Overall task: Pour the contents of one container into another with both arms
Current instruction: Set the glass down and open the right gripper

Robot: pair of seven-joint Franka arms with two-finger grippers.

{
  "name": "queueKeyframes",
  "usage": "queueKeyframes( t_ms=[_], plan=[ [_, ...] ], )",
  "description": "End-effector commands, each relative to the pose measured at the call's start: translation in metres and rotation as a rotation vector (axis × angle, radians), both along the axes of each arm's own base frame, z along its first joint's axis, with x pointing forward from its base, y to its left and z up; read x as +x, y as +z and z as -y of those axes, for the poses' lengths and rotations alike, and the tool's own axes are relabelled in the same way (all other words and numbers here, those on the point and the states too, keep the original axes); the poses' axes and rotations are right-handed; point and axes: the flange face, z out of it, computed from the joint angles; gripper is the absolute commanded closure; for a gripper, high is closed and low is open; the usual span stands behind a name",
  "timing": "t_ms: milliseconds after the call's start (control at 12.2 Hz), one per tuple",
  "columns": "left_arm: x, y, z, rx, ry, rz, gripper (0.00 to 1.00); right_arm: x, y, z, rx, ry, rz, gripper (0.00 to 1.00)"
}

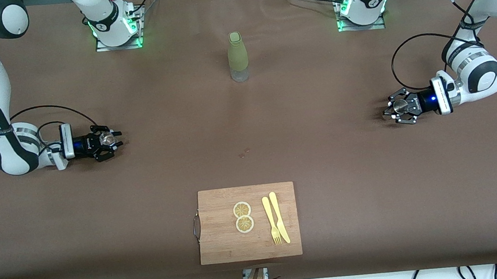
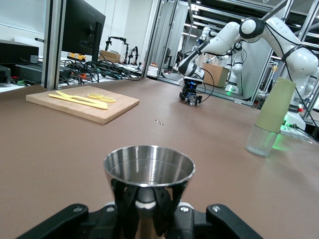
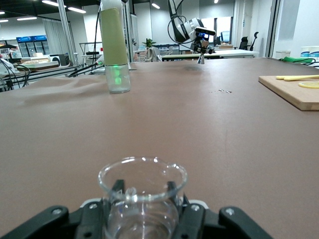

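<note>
At the right arm's end of the table, the right gripper sits low over the brown cloth, its fingers set around a clear glass cup; I cannot tell whether they press it. Midway along the table stands a green-sleeved bottle, and nearer the front camera lies a wooden cutting board with two lemon slices, a yellow fork and knife. The left gripper pinches a steel cup at the left arm's end.

Brown table; olive-green bottle; tan wood board; yellow cutlery; silver cup.
</note>
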Motion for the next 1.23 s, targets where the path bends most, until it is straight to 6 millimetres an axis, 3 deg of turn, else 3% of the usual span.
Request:
queueKeyframes(
  t_ms=[0, 411, 739, 903, 985, 1067, 1150],
  plan=[
    [-0.011, -0.002, -0.009, 0.002, -0.012, 0.035, 1.00, -0.001, -0.003, 0.016, 0.000, 0.017, 0.031, 0.00],
    [-0.018, -0.019, -0.010, 0.007, -0.005, 0.027, 1.00, -0.007, 0.007, 0.049, -0.035, 0.027, 0.011, 0.00],
    [-0.017, -0.019, -0.010, 0.010, -0.005, 0.027, 1.00, 0.002, 0.040, 0.091, -0.128, 0.026, 0.029, 0.00],
    [-0.017, -0.019, -0.010, 0.010, -0.005, 0.027, 0.80, 0.012, 0.069, 0.101, -0.211, 0.025, 0.034, 0.00],
    [-0.016, -0.019, -0.010, 0.007, -0.005, 0.017, 0.47, 0.020, 0.092, 0.108, -0.293, 0.012, 0.029, 0.00],
    [-0.016, -0.019, -0.010, 0.007, -0.004, 0.015, 0.28, 0.028, 0.121, 0.109, -0.369, -0.014, 0.019, 0.00],
    [-0.016, -0.019, -0.009, 0.007, -0.006, 0.017, 0.00, 0.037, 0.148, 0.103, -0.451, -0.027, -0.003, 0.00]
  ],
)
